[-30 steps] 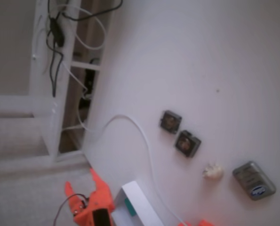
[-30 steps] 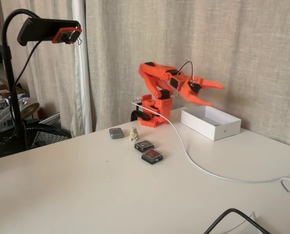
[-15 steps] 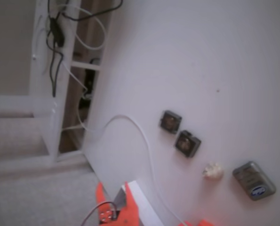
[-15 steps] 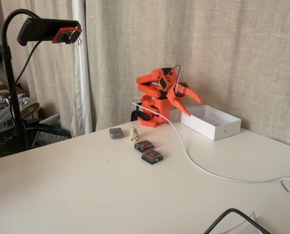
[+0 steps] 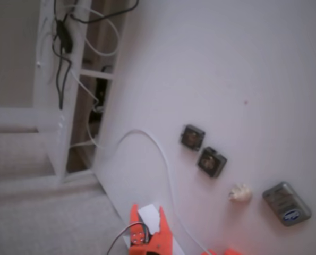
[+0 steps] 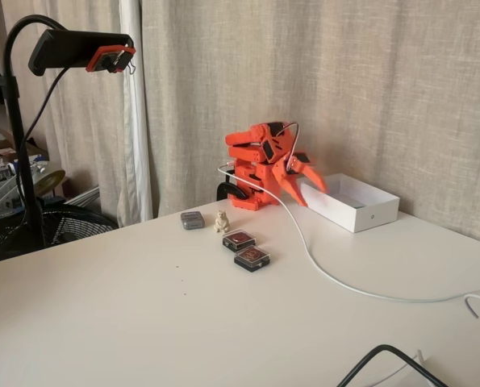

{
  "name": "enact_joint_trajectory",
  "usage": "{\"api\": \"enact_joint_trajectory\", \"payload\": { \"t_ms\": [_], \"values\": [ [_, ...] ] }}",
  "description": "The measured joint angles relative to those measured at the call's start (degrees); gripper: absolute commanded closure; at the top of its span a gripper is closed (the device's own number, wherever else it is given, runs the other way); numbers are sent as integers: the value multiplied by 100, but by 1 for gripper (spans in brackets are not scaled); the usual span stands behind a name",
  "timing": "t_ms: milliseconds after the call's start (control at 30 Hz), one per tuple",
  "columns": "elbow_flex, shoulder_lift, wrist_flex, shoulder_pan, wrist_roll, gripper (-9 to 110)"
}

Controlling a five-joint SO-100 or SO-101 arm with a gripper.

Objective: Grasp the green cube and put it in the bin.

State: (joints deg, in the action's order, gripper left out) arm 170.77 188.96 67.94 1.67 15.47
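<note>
One fixed view looks steeply down on the white bench, tilted; the other stands low across it, facing the beige curtain. Both share the two dark square pieces.

My base sits at the far edge of a white table. On the table: white box beside the base, two dark square pieces touching corner to corner, small cream figurine, grey device, white cable trailing across, black cable at the near edge.
</note>
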Motion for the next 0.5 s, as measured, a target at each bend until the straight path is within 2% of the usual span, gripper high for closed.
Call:
{"api": "enact_joint_trajectory", "payload": {
  "t_ms": [67,100,500],
  "values": [
    [9,0,35,0,0,102],
    [9,0,53,-9,0,110],
    [9,0,141,-35,0,110]
  ]
}}
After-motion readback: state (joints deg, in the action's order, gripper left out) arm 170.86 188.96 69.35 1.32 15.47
